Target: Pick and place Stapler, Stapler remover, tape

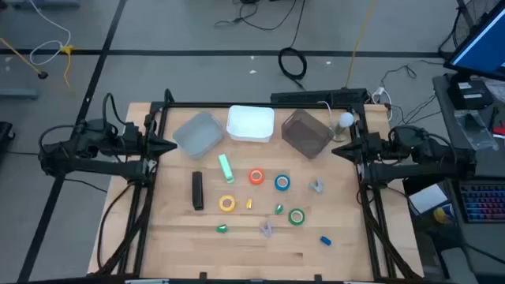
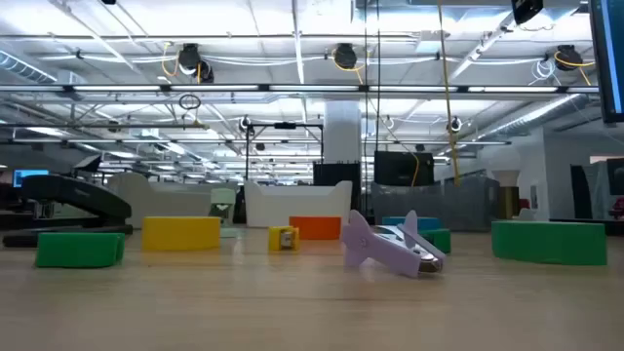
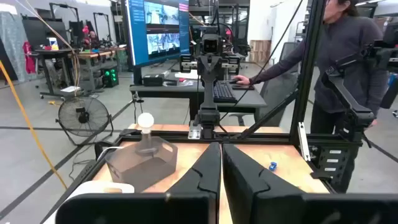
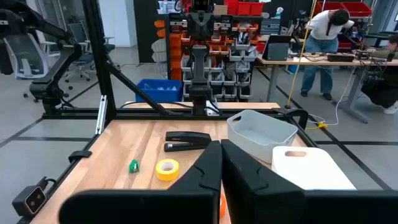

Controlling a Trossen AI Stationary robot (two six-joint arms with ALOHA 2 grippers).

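both arms rest at the counter (image 1: 173, 237) edges: left tool (image 1: 167, 145) and right tool (image 1: 338, 149), each with fingers closed together, gripping nothing. black stapler (image 1: 197, 190) lies left of centre; yellow tape (image 1: 227, 203) just right of it, red-orange tape (image 1: 256, 177) and blue tape (image 1: 282, 183) at centre, green tape (image 1: 296, 216) nearer. a pale purple stapler remover (image 1: 267, 228) lies near the front, a second stapler remover (image 1: 316, 186) to the right. three bins stand along the far edge.
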